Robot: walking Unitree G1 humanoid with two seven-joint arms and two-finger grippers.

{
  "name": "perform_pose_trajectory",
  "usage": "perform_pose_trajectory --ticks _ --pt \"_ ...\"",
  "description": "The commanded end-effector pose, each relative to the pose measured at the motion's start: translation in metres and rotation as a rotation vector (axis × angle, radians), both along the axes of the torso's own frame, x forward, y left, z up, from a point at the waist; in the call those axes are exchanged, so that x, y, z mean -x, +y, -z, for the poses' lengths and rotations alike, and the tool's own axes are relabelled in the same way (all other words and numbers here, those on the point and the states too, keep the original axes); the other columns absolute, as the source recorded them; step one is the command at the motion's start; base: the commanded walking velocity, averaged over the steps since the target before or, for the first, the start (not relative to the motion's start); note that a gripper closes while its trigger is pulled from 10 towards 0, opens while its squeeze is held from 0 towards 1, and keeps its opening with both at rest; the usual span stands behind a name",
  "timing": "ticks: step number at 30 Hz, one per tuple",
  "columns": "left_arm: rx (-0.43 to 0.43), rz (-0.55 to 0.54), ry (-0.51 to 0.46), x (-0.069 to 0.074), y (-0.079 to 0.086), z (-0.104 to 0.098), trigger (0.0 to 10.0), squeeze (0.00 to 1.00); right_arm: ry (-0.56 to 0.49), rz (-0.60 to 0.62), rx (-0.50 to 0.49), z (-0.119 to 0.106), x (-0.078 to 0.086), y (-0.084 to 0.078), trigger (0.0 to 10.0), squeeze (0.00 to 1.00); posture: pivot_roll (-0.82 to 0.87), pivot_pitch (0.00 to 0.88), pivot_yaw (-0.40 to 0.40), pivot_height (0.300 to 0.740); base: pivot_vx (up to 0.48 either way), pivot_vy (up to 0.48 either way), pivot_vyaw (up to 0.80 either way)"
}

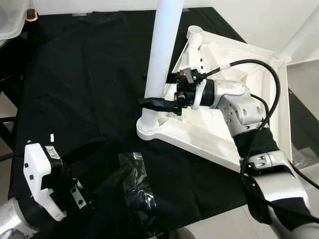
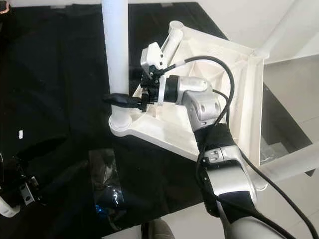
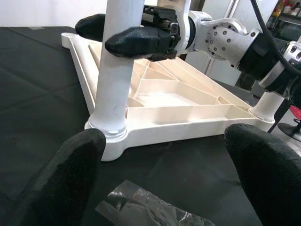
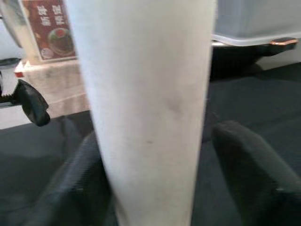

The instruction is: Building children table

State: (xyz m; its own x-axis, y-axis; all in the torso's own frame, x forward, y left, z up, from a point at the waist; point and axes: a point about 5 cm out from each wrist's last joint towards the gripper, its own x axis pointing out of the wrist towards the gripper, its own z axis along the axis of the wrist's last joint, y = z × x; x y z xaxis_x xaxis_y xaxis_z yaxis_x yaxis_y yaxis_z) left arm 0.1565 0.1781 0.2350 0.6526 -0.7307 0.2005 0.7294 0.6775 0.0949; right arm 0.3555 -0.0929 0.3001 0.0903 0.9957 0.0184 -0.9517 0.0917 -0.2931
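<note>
Left eye view: a white four-cornered tabletop (image 1: 219,124) is lying upside down, ribbed underside facing up, on a black cloth (image 1: 75,89) that is covering the work surface; it is reaching toward the cloth's right edge.
Standing leg: a white table leg (image 1: 160,64) is standing upright in the round socket (image 1: 148,128) at the tabletop's corner nearest the middle of the cloth.
Other legs: further white legs are rising from the far corner (image 1: 195,42) and the right corner (image 1: 299,37) of the tabletop.
Right gripper: the right gripper (image 3: 127,35) is reaching in from the right across the tabletop, and its two black fingers are open around the standing leg low down, one on each side, just above the socket.
Right wrist view: the leg (image 4: 146,113) is sitting between the two black fingers (image 4: 249,174).
Left gripper: the left gripper (image 3: 160,179) is hovering low near the cloth's near edge, fingers spread well apart and holding nothing, pointing toward the socket.
Plastic bag: a crumpled clear plastic bag (image 1: 134,174) is lying on the cloth just beside the left gripper, between it and the socket.
Far left corner: the edge of a clear plastic bin (image 1: 12,20) is showing.
</note>
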Motion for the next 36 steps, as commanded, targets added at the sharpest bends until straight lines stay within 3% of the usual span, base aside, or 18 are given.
perform_pose_trajectory --ticks 1,11,13,14,15,16,17,18,19,20,21,28,29,30,31,34,35,36 --pt "-0.002 0.013 0.002 0.004 -0.002 -0.002 10.0 0.00 -0.002 -0.028 -0.007 -0.002 0.000 -0.007 0.0 0.00 0.21 0.317 -0.130 0.740 0.000 0.000 0.00" --pt "-0.004 0.014 0.001 0.003 -0.002 -0.002 10.0 0.00 0.044 -0.035 0.018 0.020 0.008 -0.018 0.0 0.00 0.19 0.316 -0.127 0.740 0.000 0.000 0.00" --pt "-0.003 0.015 0.002 0.003 -0.001 -0.001 10.0 0.00 0.103 0.143 -0.018 0.053 0.018 -0.014 0.0 0.00 0.19 0.311 -0.125 0.740 0.000 0.000 0.00" --pt "-0.004 0.016 0.004 0.003 -0.001 -0.001 10.0 0.00 0.148 0.489 -0.058 0.081 0.017 -0.003 0.0 0.00 0.18 0.311 -0.124 0.740 0.000 0.000 0.00" --pt "-0.004 0.016 0.004 0.003 -0.001 -0.001 10.0 0.00 0.148 0.489 -0.058 0.081 0.017 -0.003 0.0 0.00 0.18 0.311 -0.124 0.740 0.000 0.000 0.00" --pt "-0.004 0.016 0.005 0.003 0.000 -0.001 10.0 0.00 0.168 0.749 -0.084 0.097 0.018 -0.001 0.0 0.00 0.18 0.309 -0.122 0.740 0.000 0.000 0.00" --pt "-0.005 0.016 0.006 0.002 0.000 0.000 10.0 0.00 0.191 0.961 -0.069 0.118 0.038 0.001 0.0 0.00 0.17 0.306 -0.116 0.740 0.000 0.000 0.00" --pt "-0.005 0.018 0.006 0.000 0.001 0.000 10.0 0.00 0.145 1.019 -0.030 0.129 0.060 0.012 0.0 0.00 0.18 0.310 -0.104 0.740 0.000 0.000 0.00" --pt "-0.005 0.022 0.005 -0.001 0.000 0.000 10.0 0.00 0.147 0.961 -0.002 0.135 0.078 0.028 0.0 0.00 0.18 0.308 -0.102 0.740 0.000 0.000 0.00" --pt "-0.005 0.022 0.005 -0.001 0.000 0.000 10.0 0.00 0.147 0.961 -0.002 0.135 0.078 0.028 0.0 0.00 0.18 0.308 -0.102 0.740 0.000 0.000 0.00" --pt "0.000 0.031 0.004 -0.002 -0.001 0.000 10.0 0.00 0.162 0.911 0.010 0.139 0.088 0.040 0.0 0.00 0.16 0.289 -0.092 0.740 0.000 0.000 0.00" --pt "0.004 0.045 -0.005 -0.007 -0.003 0.000 10.0 0.00 0.148 0.888 0.003 0.130 0.079 0.048 0.0 0.00 0.17 0.273 -0.099 0.740 0.000 0.000 0.00" --pt "0.000 0.043 -0.006 -0.007 -0.002 0.000 10.0 0.00 0.145 0.913 0.001 0.128 0.080 0.049 3.5 0.00 0.17 0.274 -0.100 0.740 0.000 0.000 0.00" --pt "0.000 0.043 -0.006 -0.007 -0.002 0.000 10.0 0.00 0.145 0.913 0.001 0.128 0.080 0.049 3.5 0.00 0.17 0.274 -0.100 0.740 0.000 0.000 0.00" --pt "-0.002 0.041 -0.007 -0.007 -0.002 0.000 10.0 0.00 0.143 0.925 -0.011 0.125 0.079 0.048 10.0 0.00 0.17 0.273 -0.100 0.740 0.000 0.000 0.00" --pt "-0.004 0.038 -0.008 -0.006 -0.001 0.000 10.0 0.00 0.149 0.896 -0.071 0.114 0.073 0.047 10.0 0.00 0.17 0.275 -0.100 0.740 0.000 0.000 0.00" --pt "-0.004 0.038 -0.008 -0.006 -0.001 0.000 10.0 0.00 0.146 0.847 -0.108 0.107 0.071 0.048 10.0 1.00 0.17 0.277 -0.100 0.740 0.000 0.000 0.00" --pt "-0.003 0.038 -0.008 -0.006 -0.001 0.000 10.0 0.00 0.135 0.799 -0.140 0.100 0.068 0.048 10.0 1.00 0.17 0.277 -0.100 0.740 0.000 0.000 0.00"
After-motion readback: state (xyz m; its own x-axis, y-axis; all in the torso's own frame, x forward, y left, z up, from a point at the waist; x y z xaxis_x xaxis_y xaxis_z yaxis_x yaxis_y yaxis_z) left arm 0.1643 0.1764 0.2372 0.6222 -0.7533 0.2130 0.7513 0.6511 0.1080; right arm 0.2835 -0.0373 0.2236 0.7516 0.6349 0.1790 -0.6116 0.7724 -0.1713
